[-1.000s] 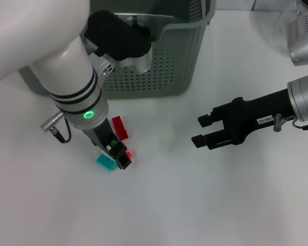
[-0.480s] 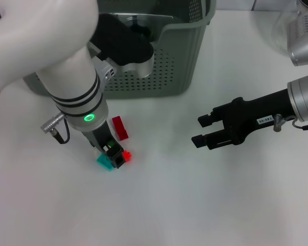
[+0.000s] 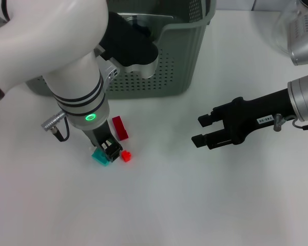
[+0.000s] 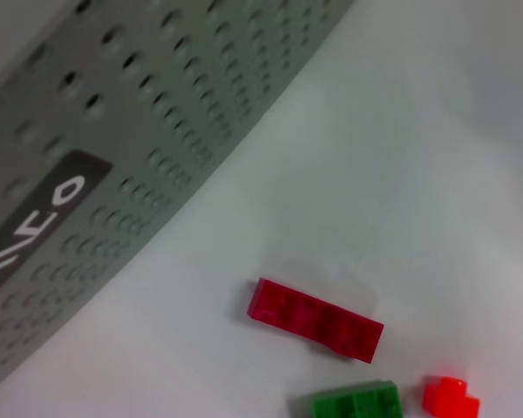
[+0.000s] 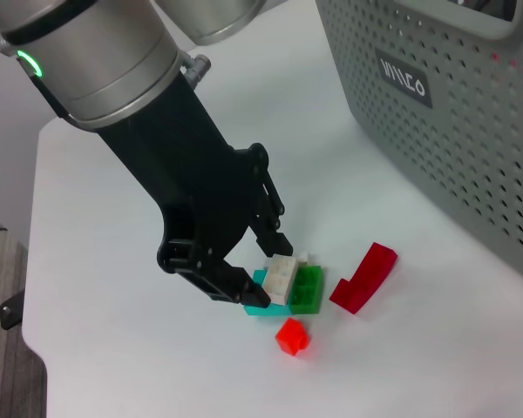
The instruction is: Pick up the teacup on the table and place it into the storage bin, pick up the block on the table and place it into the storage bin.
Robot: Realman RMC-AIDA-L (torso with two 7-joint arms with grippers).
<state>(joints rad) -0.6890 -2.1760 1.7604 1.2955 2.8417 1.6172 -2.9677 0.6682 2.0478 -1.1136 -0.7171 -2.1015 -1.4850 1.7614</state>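
Beside storage bin (image 3: 185, 56), left gripper (image 5: 266, 261) low on table (image 3: 159, 205), fingers closing on teal/white/green block cluster (image 5: 283, 286); long red block (image 3: 120, 127) and small red block (image 3: 126, 156) lie close by. Right gripper (image 3: 203, 131) hovers apart, fingers spread.

Head looks down; both wrists share the red block (image 3: 120, 127).

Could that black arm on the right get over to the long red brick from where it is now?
Probably yes. The right end effector hovers over bare table with nothing between it and the long red brick, though the left end effector works close beside it.
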